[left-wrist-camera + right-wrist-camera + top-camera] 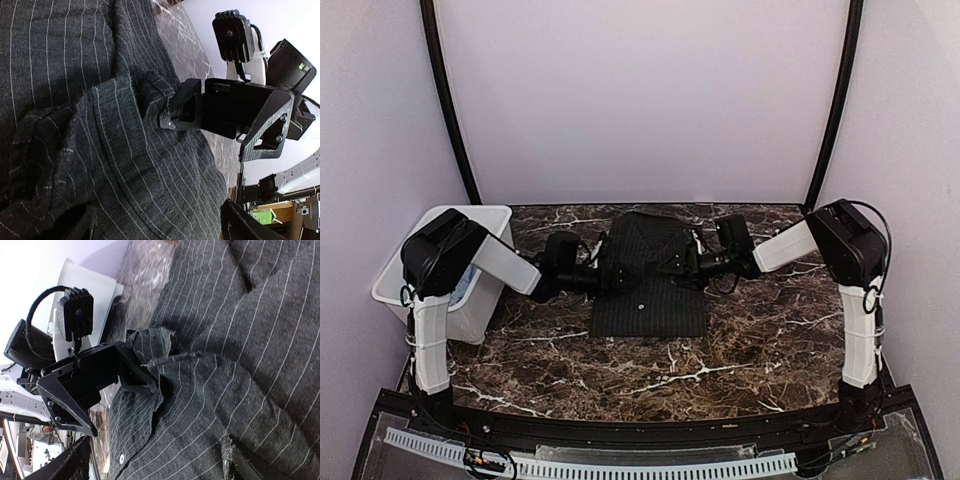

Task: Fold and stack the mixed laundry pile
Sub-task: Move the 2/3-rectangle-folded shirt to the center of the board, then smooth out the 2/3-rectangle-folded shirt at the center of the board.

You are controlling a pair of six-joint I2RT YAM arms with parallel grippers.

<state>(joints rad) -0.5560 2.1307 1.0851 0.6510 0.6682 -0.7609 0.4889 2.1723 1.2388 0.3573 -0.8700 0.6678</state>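
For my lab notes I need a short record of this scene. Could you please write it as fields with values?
surface: dark marble table
garment: black pinstriped shirt, lying at the table's middle, collar toward the far side
left end effector: open, at the shirt's left edge, cloth between its fingers
right end effector: open, at the shirt's right edge, cloth between its fingers
container: white bin, at the table's left edge, apart from the shirt
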